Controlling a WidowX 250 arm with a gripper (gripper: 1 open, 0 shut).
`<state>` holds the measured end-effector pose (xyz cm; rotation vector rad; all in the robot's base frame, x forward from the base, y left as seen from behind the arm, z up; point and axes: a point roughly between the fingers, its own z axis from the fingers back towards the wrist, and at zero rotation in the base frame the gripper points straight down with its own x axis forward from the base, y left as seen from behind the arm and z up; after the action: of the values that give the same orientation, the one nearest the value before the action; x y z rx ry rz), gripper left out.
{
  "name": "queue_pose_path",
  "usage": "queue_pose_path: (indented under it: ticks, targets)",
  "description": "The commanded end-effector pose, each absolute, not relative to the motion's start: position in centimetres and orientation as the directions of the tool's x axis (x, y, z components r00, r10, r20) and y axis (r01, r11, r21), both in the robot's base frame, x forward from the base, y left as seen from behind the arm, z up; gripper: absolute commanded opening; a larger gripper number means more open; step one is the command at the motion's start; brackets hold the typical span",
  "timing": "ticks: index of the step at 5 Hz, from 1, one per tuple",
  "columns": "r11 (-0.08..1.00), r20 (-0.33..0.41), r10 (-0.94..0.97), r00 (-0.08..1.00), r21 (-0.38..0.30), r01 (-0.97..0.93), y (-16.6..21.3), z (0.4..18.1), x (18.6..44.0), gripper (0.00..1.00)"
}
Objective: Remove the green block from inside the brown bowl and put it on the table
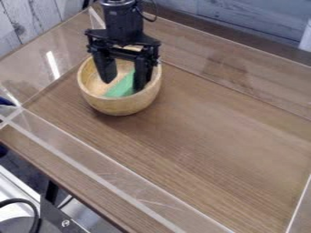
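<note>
Table (206, 136), brown wood grain, low clear walls at its edges, fills most of the frame. Brown bowl (118, 94) sits upper left of centre. Gripper (124, 73) points straight down over the bowl, jaws spread wide, holding nothing, fingertips at rim height. Green block (122, 86) lies inside the bowl between the fingers, long axis running lower-left to upper-right, partly hidden.
</note>
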<state>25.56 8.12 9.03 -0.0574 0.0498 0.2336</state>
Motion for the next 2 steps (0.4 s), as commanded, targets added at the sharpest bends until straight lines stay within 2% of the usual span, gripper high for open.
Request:
queue_pose_path:
  ticks: [1, 2]
  targets:
    - [0.984, 0.016, 0.171, 0.985, -0.044, -0.170, 9.0, 8.7, 27.8, 1.00]
    - [0.989, 0.038, 0.143, 0.989, -0.043, -0.141, 9.6, 7.3, 28.9, 1.00]
